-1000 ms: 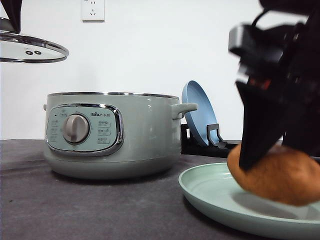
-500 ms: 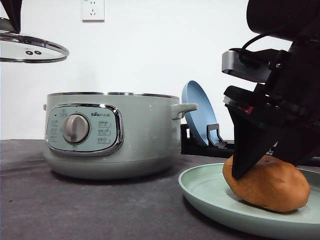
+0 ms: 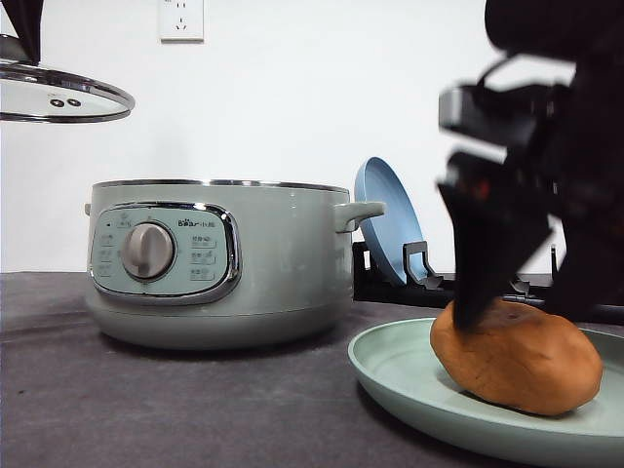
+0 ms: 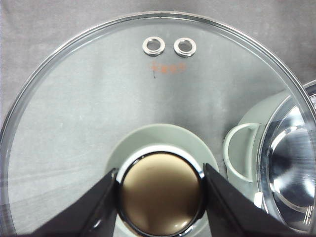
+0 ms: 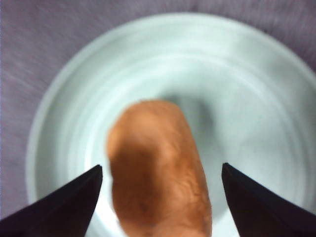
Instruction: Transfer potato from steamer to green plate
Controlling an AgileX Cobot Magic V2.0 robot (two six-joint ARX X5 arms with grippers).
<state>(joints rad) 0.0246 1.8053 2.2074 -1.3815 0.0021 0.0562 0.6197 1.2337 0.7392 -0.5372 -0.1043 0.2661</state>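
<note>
The orange-brown potato lies on the pale green plate at the front right. Just above it, my right gripper is open, one finger on each side and a gap between each finger and the potato. The right wrist view has this gripper straddling the potato over the green plate. The sage-green steamer stands open at centre left. My left gripper is shut on the knob of the glass lid, held high at the far left.
A blue plate stands upright in a black rack behind the steamer's right handle. Dark grey cloth covers the table. The steamer's rim and handle lie beside and below the held lid.
The potato came down onto the green plate and settled there. My right gripper's fingers let go of it and spread apart. The left arm with the lid stayed still.
</note>
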